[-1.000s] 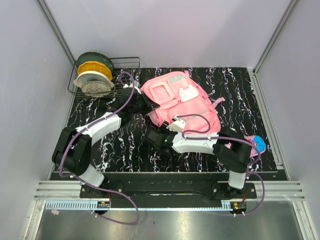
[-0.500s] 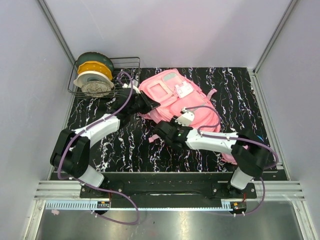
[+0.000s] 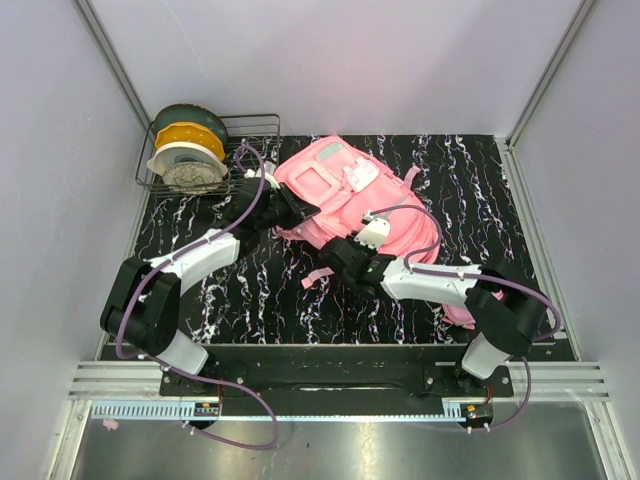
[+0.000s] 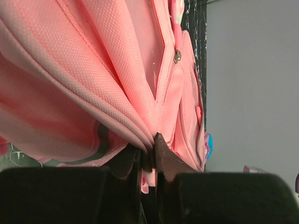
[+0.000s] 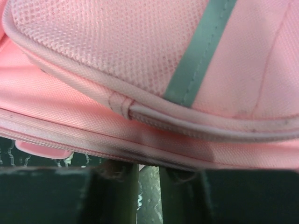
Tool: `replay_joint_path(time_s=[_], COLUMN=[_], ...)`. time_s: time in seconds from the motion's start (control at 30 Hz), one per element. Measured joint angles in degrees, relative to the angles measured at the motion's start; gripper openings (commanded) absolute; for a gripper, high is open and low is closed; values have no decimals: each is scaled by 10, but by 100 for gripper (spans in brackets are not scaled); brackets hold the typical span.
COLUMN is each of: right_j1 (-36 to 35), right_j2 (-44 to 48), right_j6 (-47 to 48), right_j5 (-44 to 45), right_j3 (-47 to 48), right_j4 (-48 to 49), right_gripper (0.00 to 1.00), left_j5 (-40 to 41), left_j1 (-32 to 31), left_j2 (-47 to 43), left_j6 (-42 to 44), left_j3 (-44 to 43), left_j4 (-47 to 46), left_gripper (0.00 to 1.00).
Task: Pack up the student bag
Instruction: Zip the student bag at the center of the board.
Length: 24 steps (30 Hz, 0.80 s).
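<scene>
The bag (image 3: 335,190) lies by the table's (image 3: 480,200) far edge, about midway along. The left gripper (image 4: 148,150) pinches a fold of its fabric. The right gripper (image 5: 149,172) sits at its near side, jaws slightly apart; I cannot tell if it grips.

On the dark marbled table (image 3: 480,200), the left arm (image 3: 200,255) and right arm (image 3: 430,283) both reach the student bag (image 3: 325,182)

Student bag (image 3: 335,188) right of wire rack (image 3: 262,118)
</scene>
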<state>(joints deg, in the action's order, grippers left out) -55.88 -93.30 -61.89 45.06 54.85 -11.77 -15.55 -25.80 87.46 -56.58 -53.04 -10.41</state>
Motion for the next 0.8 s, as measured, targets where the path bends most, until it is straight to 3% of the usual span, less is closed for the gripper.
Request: replay_joint_path(time_s=[0.27,0.3,0.33,0.4,0.57,0.63,0.8], right_j1=[18,19,19,19,22,24,25], right_j2=[-12,-11,-10,-6,4,4,-16], right_j6=[64,72,81,97,130,137,150], right_j5=[-14,-15,-17,-25,-33,-31,-17], right_j3=[-5,-6,-7,-8,-8,-8,6], right_j4=[41,45,47,58,66,59,34], right_gripper=[18,38,48,55,43,29,26], left_j5=[4,4,4,0,-5,-5,-5], left_j1=[3,3,3,3,2,2,2], left_j2=[0,0,0,0,0,0,0], left_j6=[0,0,0,-1,-5,-5,-4], left_j3=[2,2,2,3,9,10,11], left_j4=[-7,-8,-9,-14,-30,-34,-33], left_gripper=[0,0,0,0,0,0,0])
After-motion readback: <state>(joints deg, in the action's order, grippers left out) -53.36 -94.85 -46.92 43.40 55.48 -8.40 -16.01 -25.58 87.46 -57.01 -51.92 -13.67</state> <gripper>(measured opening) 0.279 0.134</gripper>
